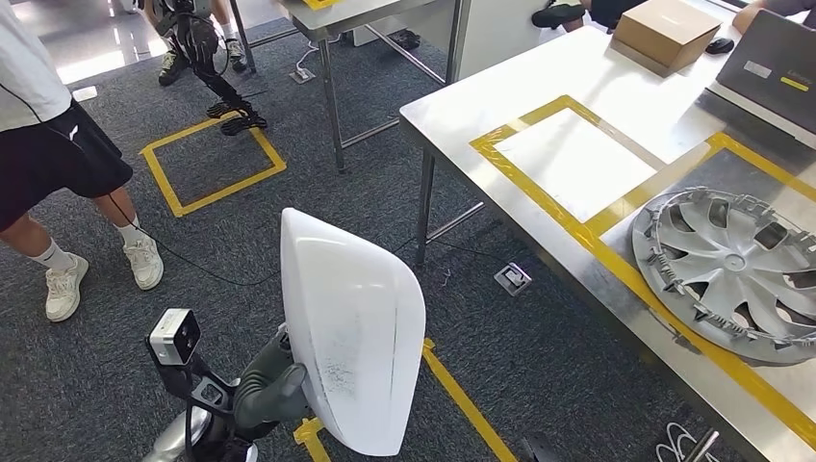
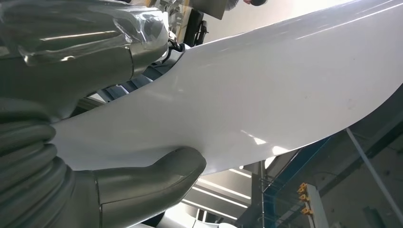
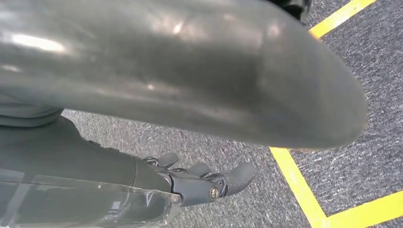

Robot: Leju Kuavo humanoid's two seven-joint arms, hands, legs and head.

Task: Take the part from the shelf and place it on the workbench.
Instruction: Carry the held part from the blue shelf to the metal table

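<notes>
Pickup looks done: the white part [image 1: 351, 342] is clamped in the left robot hand [image 1: 274, 385], held over carpet, not yet placed on the counter [image 1: 577, 96]. Right robot hand [image 3: 204, 183] hangs empty, fingers apart.

White curved part [image 1: 351, 337] (glossy shell) upright, above grey carpet

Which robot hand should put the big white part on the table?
The left hand, probably. It already grips the white part, thumb pressed on it. The right hand hangs over the carpet, holding nothing. The workbench lies ahead on the right.
</notes>
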